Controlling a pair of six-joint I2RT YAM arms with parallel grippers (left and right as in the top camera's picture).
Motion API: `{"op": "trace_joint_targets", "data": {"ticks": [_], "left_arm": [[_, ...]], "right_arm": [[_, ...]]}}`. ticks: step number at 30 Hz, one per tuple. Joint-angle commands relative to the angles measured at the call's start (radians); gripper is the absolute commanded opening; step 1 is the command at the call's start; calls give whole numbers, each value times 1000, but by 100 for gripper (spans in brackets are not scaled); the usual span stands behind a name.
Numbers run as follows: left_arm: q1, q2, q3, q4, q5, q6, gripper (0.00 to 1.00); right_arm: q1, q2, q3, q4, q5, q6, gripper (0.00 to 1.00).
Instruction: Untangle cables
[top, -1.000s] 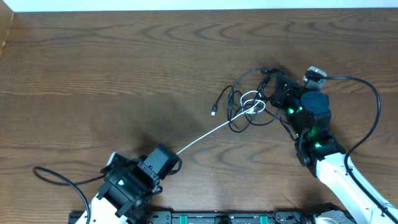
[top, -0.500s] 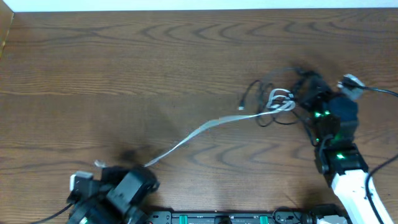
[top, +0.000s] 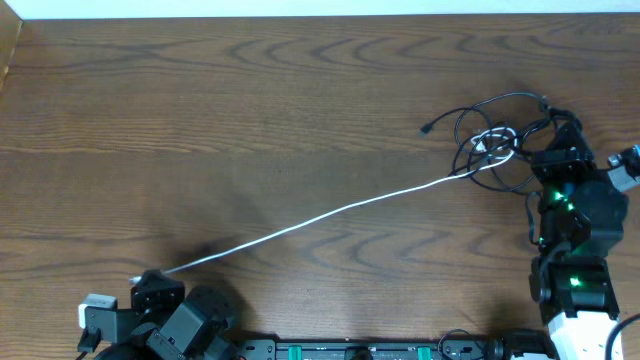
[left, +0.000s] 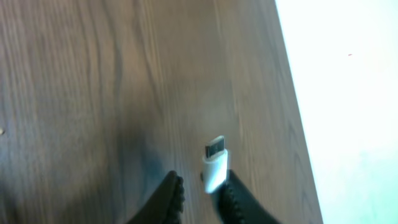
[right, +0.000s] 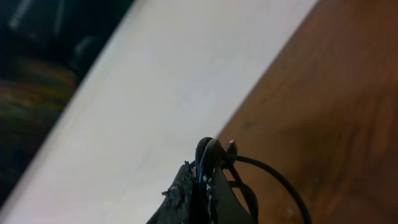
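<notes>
Not much to be read here tbh: the markings on the black bar (top: 400, 350) along the bottom edge of the overhead view are too small to be made out, and it's cut off by the frame. The cables (top: 495, 145) are seen as a small black-and-white knot at the far right of the wooden table (top: 250, 100). From it, one white cable (top: 330, 213) is stretched out in a long, nearly straight line down to the bottom left corner. There it's met by the left gripper (top: 148, 290), most of whose arm is cropped out. In the left wrist view the white plug (left: 215, 165) is shown with its metal tip sticking out past the left gripper's (left: 200, 186) fingertips. The fingers (left: 171, 196) are parted a little, and the plug is leaned against one of them, with a gap left to the other. So it's not really being clamped, as far as can be told through the blur. The right gripper (top: 550, 148) is parked right at the knot. In its own wrist view the right gripper (right: 202, 171) is closed tight on a loop of black cable (right: 273, 177). Everything else there is smeared, and the dark stuff in the top left corner can't be identified. One loose black plug end (top: 426, 128) is left poking out to the left of the knot.
</notes>
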Motion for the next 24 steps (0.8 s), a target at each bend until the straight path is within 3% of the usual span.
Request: {"op": "trace_joint_targets", "data": {"ticks": [1, 5, 7, 16, 19, 24], "left_arm": [[5, -2, 16, -11, -102, -58, 40], [5, -2, 16, 9, -95, -57, 84], [5, -2, 16, 9, -98, -57, 95], [5, -2, 16, 56, -317, -13, 96], [5, -2, 16, 160, -376, 179, 96], [6, -1, 16, 464, -451, 687, 96]], "right_arm": [[-24, -44, 13, 40, 48, 31, 1], [-55, -71, 13, 112, 102, 31, 1], [-73, -76, 13, 144, 154, 30, 1], [-187, -15, 13, 235, 445, 31, 1], [-216, 47, 13, 342, 460, 30, 1], [-215, 114, 13, 420, 220, 28, 1]]}}
